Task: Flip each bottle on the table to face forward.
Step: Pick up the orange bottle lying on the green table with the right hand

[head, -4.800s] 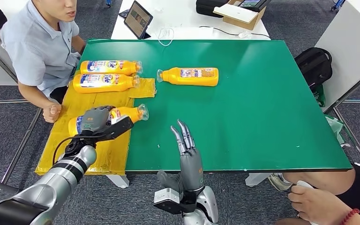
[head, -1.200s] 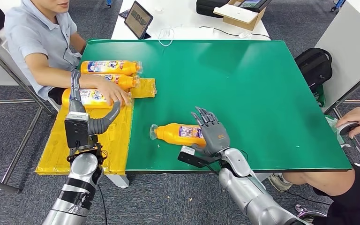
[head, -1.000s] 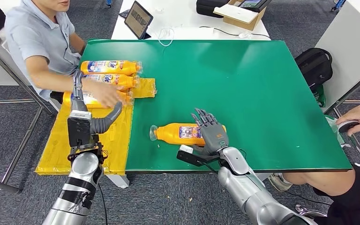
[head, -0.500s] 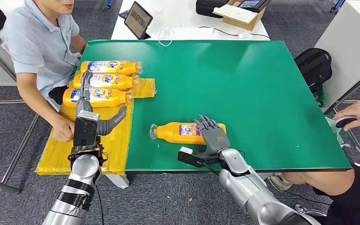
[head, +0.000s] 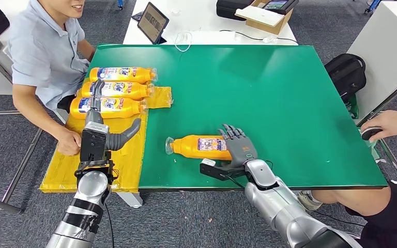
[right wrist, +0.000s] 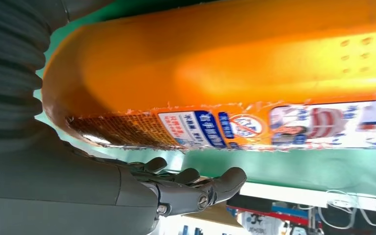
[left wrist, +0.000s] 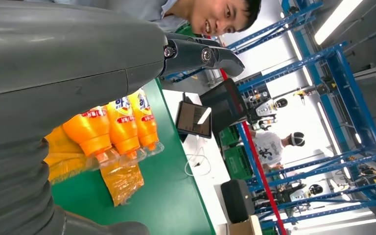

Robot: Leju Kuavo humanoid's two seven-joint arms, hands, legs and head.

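Head view: lone orange bottle (head: 202,146) lies at tabletop (head: 289,113) 6 o'clock.
Right hand (head: 240,151): fingers curled over bottle's base.
Left hand (head: 97,129): fingers apart, empty.

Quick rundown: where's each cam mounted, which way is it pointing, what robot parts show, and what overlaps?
Head view: high on the body, looking down at the green table; both arms and both robot hands show.
Left wrist view: behind the left robot hand, facing three bottles, shared with head.
Right wrist view: behind the right robot hand, facing the lone bottle, also shared.
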